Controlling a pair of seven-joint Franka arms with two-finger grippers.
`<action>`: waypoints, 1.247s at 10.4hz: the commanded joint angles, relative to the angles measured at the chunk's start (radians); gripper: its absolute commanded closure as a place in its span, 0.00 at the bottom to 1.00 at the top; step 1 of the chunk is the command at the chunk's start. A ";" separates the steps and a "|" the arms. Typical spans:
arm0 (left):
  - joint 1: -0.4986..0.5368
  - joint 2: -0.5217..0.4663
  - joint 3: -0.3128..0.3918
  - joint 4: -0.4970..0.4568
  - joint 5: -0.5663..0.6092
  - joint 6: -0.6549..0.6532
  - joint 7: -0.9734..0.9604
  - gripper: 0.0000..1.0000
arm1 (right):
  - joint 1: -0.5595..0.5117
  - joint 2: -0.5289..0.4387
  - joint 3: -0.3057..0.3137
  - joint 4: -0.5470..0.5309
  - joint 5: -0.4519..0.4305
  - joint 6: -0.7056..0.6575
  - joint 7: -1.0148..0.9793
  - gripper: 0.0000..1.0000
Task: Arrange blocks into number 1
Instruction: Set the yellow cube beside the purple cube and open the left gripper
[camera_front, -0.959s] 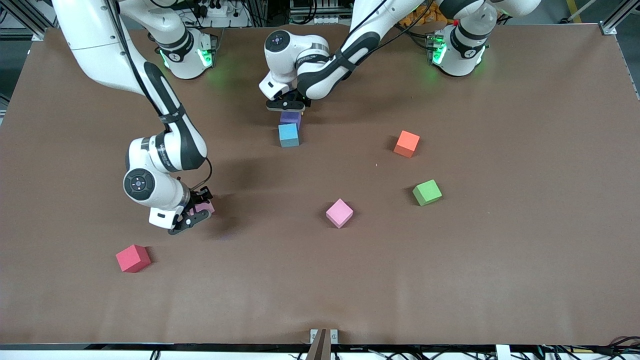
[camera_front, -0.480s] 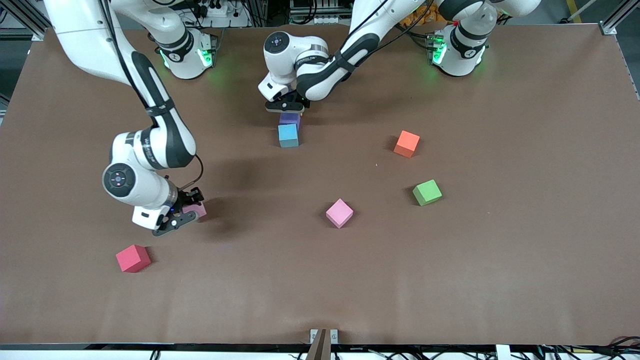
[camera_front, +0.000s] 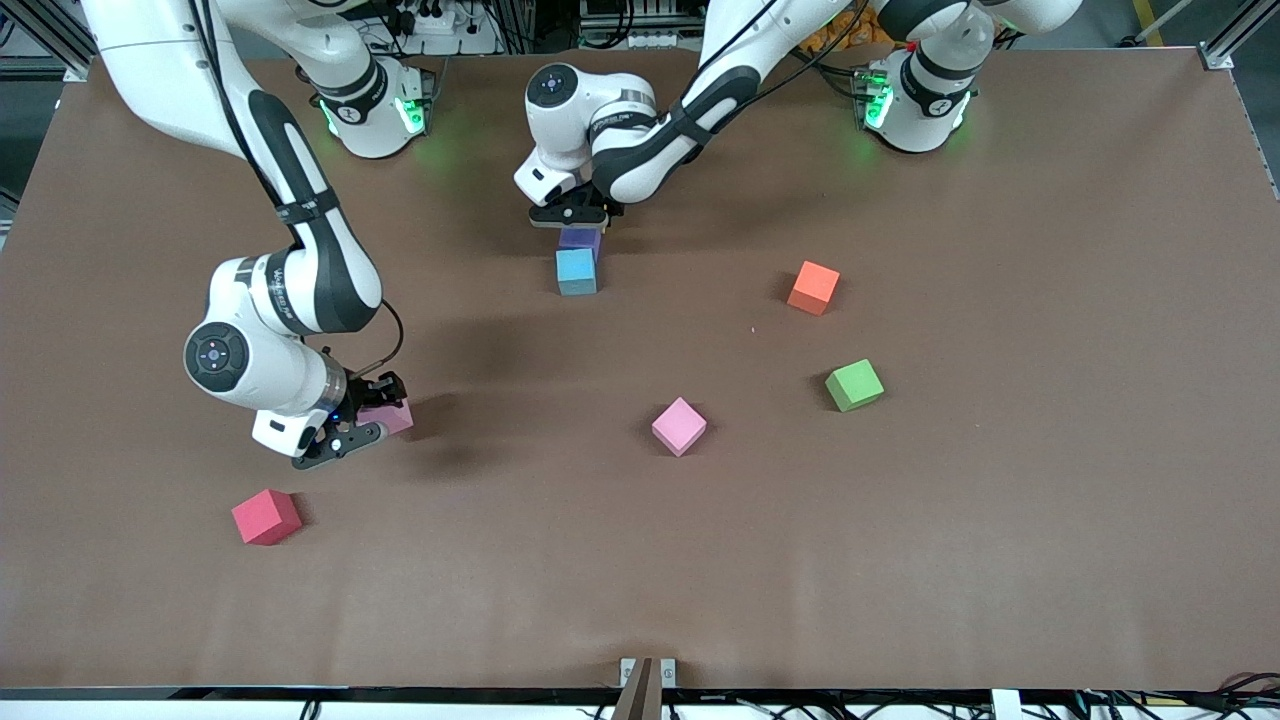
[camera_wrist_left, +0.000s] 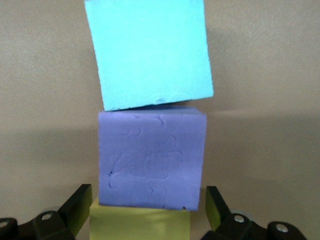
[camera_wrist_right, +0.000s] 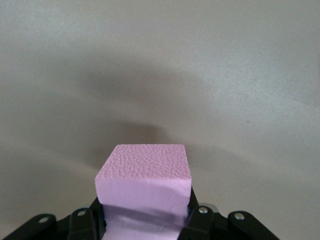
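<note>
Three blocks lie in a row near the robots' bases: the yellow block, the purple block and the light blue block, which is slightly turned. In the front view the light blue block is the nearest to the camera, the purple block lies just past it, and the yellow one is hidden under the hand. My left gripper stands open, one finger on each side of the yellow block with a gap. My right gripper is shut on a pink block, held well above the table. A second pink block lies mid-table.
A red cube lies near the right gripper, closer to the front camera. An orange cube and a green cube lie toward the left arm's end of the table.
My left gripper has opened and let go of the yellow block. My right arm has risen with the pink block in its grip.
</note>
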 joint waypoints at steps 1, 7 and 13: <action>-0.014 -0.069 -0.001 0.002 0.013 -0.094 -0.043 0.00 | 0.008 -0.030 0.007 -0.011 0.009 -0.027 0.071 0.41; 0.168 -0.231 0.002 -0.003 -0.025 -0.260 -0.076 0.00 | 0.101 -0.039 0.004 -0.024 0.063 -0.028 0.342 0.42; 0.503 -0.141 0.006 0.144 -0.129 -0.250 -0.097 0.00 | 0.335 -0.026 0.004 -0.021 0.087 -0.001 0.620 0.41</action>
